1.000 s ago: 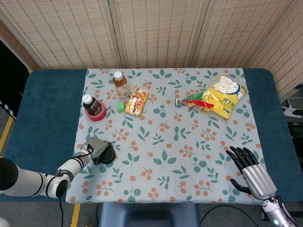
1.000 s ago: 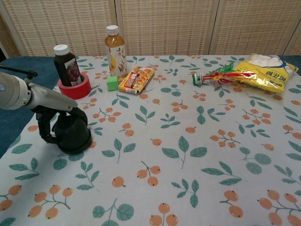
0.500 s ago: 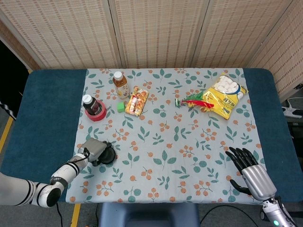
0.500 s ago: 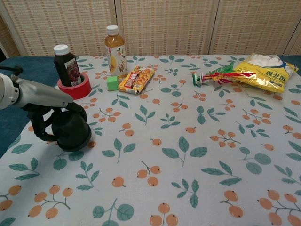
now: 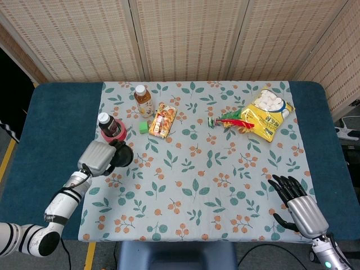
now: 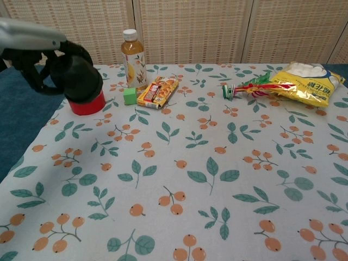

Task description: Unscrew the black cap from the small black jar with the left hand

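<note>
The small black jar (image 5: 123, 156) (image 6: 77, 78) is off the table, held up in my left hand (image 5: 98, 158) (image 6: 33, 61), whose fingers wrap around its left side. In the chest view the jar hangs at the far left, in front of the red tape roll (image 6: 88, 106). I cannot make out where the cap meets the jar body. My right hand (image 5: 295, 203) lies at the table's near right corner, fingers spread and holding nothing; the chest view does not show it.
A dark juice bottle (image 5: 105, 124) stands in the red tape roll (image 5: 116, 137) just beyond the jar. Behind are a tea bottle (image 5: 144, 100) (image 6: 133, 57), green cube (image 5: 144, 127) (image 6: 129, 96), snack packet (image 5: 163, 119) (image 6: 157, 91), and a yellow marshmallow bag (image 5: 268, 112) (image 6: 305, 82) far right.
My left hand has lifted the black jar off the tablecloth and carried it up and toward the far side, near the red tape roll. The right hand has stayed still.
</note>
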{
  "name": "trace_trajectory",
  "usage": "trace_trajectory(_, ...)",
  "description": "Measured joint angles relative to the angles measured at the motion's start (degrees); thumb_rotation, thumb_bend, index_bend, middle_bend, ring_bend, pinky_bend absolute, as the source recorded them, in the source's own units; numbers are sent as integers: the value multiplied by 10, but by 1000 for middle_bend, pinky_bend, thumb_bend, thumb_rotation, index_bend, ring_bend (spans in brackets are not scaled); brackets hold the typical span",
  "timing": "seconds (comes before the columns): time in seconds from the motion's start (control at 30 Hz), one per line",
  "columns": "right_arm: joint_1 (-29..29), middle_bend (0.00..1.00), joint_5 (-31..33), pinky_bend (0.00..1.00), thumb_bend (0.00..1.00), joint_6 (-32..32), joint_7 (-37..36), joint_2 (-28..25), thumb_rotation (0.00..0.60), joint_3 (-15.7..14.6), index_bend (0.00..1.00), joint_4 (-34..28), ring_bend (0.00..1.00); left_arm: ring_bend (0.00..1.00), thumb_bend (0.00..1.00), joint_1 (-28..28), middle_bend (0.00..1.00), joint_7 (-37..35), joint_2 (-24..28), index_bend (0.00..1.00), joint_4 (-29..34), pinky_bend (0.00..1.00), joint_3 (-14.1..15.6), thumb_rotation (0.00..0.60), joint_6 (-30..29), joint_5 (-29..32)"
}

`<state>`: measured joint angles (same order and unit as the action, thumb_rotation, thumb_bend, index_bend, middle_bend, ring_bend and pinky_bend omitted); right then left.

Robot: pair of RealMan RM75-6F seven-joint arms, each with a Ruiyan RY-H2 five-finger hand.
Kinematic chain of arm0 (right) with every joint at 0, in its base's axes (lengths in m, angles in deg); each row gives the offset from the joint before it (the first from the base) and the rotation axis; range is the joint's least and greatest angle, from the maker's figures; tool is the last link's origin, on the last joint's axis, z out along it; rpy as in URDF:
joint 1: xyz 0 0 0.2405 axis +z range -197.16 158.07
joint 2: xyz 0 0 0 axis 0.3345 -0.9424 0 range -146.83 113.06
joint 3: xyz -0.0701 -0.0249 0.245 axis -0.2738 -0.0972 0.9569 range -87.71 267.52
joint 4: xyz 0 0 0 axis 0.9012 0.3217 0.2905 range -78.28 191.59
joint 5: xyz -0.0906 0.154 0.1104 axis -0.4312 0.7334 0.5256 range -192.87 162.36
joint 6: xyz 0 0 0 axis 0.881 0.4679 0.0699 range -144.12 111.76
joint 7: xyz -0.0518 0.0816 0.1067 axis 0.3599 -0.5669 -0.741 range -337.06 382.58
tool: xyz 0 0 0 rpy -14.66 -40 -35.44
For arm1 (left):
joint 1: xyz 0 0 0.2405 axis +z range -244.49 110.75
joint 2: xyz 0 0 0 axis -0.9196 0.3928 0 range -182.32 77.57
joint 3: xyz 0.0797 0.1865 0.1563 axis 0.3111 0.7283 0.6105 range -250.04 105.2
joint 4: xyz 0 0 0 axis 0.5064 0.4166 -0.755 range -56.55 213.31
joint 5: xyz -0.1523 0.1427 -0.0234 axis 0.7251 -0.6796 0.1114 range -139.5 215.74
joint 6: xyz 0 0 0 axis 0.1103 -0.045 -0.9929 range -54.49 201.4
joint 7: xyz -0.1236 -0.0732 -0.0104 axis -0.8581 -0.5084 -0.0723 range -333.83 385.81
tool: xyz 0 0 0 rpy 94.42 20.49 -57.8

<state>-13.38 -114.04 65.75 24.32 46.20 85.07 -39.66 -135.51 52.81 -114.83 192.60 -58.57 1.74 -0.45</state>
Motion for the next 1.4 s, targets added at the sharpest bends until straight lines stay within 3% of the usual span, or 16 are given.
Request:
trace_trajectory(0.13, 0, 0, 3, 0, 194, -1, 0, 1, 600, 2, 0, 0, 0, 591, 720, 32, 839, 22, -1, 809, 13, 836, -49, 600, -105, -16)
trace_trajectory(0.3, 5, 0, 2, 0, 194, -15, 4, 3, 600, -2, 0, 1, 0, 595, 719, 38, 837, 29, -20, 809, -7, 833, -55, 600, -100, 8)
trace_trajectory(0.4, 6, 0, 0, 0, 194, -14, 1, 2, 600, -3, 0, 1, 0, 597, 719, 37, 836, 25, -29, 809, -26, 830, -57, 600, -22, 31)
trace_trajectory(0.6, 5, 0, -3, 0, 194, -11, -5, -1, 600, -4, 0, 1, 0, 597, 719, 55, 836, -55, 3, 809, -27, 822, -97, 600, 233, 20)
trace_trajectory(0.7, 5, 0, -6, 0, 194, -10, -7, -2, 600, -6, 0, 1, 0, 597, 719, 75, 835, -144, 36, 809, -16, 820, -135, 600, 357, -18)
trace_trajectory(0.83, 5, 0, -8, 0, 194, -10, -7, -2, 600, -8, 0, 1, 0, 597, 733, 114, 836, -291, 71, 809, -18, 830, -217, 600, 505, -81)
trace_trajectory(0.93, 4, 0, -11, 0, 194, -5, -10, -4, 600, -8, 0, 0, 0, 599, 726, 128, 837, -356, 72, 809, -40, 836, -259, 600, 550, -108)
trace_trajectory(1.07, 2, 0, -17, 0, 195, 2, -15, -6, 600, -10, 0, 1, 0, 603, 724, 130, 838, -356, 58, 809, -63, 839, -251, 600, 523, -91)
trace_trajectory(1.2, 3, 0, -15, 0, 194, -3, -14, -5, 600, -10, 0, 2, 0, 604, 728, 131, 836, -263, 55, 809, -56, 837, -242, 600, 431, -29)
trace_trajectory(1.3, 6, 0, -16, 0, 194, -9, -11, -2, 600, -11, 0, 1, 0, 603, 728, 142, 835, -171, 63, 809, -44, 835, -258, 600, 386, -1)
trace_trajectory(1.4, 5, 0, -18, 0, 195, -7, -11, -4, 600, -13, 0, 0, 0, 601, 726, 172, 836, -119, 67, 809, -35, 834, -293, 600, 396, -20)
